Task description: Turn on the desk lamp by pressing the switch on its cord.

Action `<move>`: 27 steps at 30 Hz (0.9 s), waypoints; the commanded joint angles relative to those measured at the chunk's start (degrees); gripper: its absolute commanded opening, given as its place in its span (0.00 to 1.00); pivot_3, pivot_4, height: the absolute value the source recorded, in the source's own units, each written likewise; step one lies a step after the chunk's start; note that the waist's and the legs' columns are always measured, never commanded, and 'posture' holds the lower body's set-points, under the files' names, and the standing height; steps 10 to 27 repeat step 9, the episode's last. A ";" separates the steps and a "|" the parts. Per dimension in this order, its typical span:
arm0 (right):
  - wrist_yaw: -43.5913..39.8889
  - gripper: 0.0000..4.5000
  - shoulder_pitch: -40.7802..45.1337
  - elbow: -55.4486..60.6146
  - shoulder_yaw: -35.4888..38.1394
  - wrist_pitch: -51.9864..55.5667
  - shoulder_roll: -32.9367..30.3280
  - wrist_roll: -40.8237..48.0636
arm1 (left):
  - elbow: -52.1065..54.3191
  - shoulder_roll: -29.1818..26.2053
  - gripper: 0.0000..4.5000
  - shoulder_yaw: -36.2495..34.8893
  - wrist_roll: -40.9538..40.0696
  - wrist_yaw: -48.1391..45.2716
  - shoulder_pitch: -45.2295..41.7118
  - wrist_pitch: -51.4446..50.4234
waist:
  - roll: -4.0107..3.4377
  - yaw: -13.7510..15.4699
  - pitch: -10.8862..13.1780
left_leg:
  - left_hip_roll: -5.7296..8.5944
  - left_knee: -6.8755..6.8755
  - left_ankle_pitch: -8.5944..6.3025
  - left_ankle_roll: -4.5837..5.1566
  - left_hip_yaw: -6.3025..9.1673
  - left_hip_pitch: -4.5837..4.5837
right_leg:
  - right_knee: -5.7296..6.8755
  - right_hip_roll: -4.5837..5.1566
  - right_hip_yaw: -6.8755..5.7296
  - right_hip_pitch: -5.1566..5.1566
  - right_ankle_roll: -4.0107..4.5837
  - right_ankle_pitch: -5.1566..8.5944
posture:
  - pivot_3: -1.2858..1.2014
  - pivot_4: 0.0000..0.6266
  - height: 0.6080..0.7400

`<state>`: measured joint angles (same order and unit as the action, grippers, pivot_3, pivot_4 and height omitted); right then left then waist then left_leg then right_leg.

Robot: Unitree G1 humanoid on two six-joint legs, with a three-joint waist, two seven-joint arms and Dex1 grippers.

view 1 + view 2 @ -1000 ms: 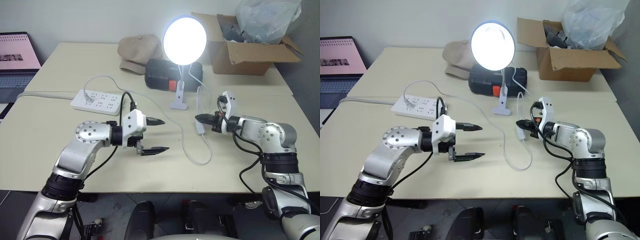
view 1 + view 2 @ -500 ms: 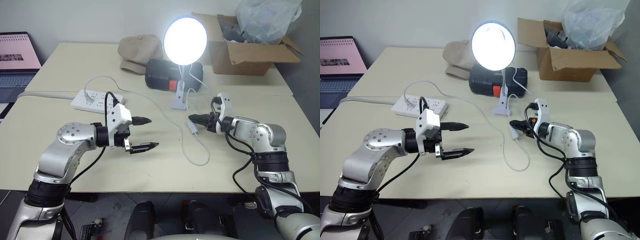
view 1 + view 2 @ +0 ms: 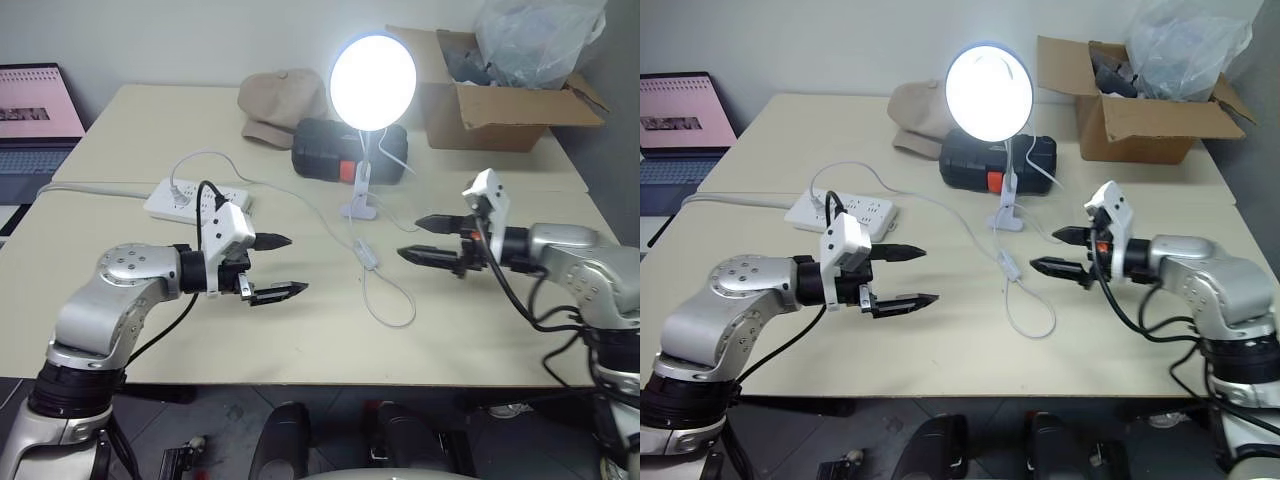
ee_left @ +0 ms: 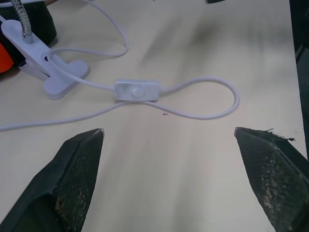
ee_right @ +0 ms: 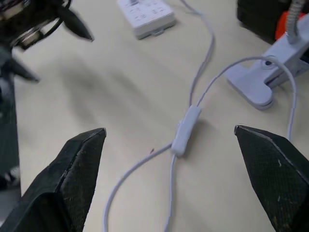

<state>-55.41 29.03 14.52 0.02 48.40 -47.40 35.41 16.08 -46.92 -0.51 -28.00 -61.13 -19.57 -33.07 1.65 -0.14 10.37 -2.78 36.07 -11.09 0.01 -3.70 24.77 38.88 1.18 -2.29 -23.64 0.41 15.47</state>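
Lamp lit, both grippers clear of the cord.

We see the desk lamp [image 3: 372,82] glowing on its clip at the middle of the table [image 3: 120,130], its cord [image 3: 395,318] looping toward us with the switch [image 3: 367,253] lying flat on the tabletop. Our left gripper [image 3: 281,267] and right gripper [image 3: 421,240] hover on either side with fingers spread apart, holding nothing. The risk we judge: a stray finger snagging the loop could drag the light clip base over, or a second press could switch it off.
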 commanded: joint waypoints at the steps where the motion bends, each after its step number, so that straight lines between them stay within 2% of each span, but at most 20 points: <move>1: -6.82 1.00 -1.83 3.06 2.93 -6.68 -5.43 -1.27 | 2.17 -0.81 1.00 -2.01 -1.69 -0.79 0.57 0.04 | 0.01 -0.02 0.00 | 0.00 0.00 0.00 0.00 0.00 -0.01 | 0.00 0.00 0.00 0.00 0.00 0.00 | 0.52 0.24 1.00; 3: -9.31 1.00 -3.29 2.96 3.98 -9.85 -8.33 -2.43 | 2.59 -1.09 1.00 -2.27 -2.50 -1.13 0.78 -0.66 | 0.01 0.06 0.00 | 0.00 0.00 0.00 0.00 0.02 -0.01 | 0.00 0.00 -0.01 0.00 0.00 0.00 | 0.52 0.24 1.00; 7: -10.81 1.00 -4.73 2.64 4.72 -12.89 -10.21 -3.26 | 2.36 -1.57 1.00 -2.39 -3.36 -1.96 0.45 -1.10 | 0.02 0.02 0.01 | 0.00 0.02 0.00 0.00 0.03 -0.02 | 0.01 0.01 -0.01 0.02 0.01 0.00 | 0.52 0.24 1.00; 27: -10.81 1.00 -5.15 2.51 4.89 -13.73 -10.32 -3.67 | 1.74 -1.61 1.00 -2.53 -4.39 -2.79 -0.42 -1.69 | 0.02 0.03 0.01 | -0.01 0.02 0.00 -0.01 0.05 -0.02 | 0.01 0.01 -0.03 0.03 0.01 0.00 | 0.52 0.24 1.00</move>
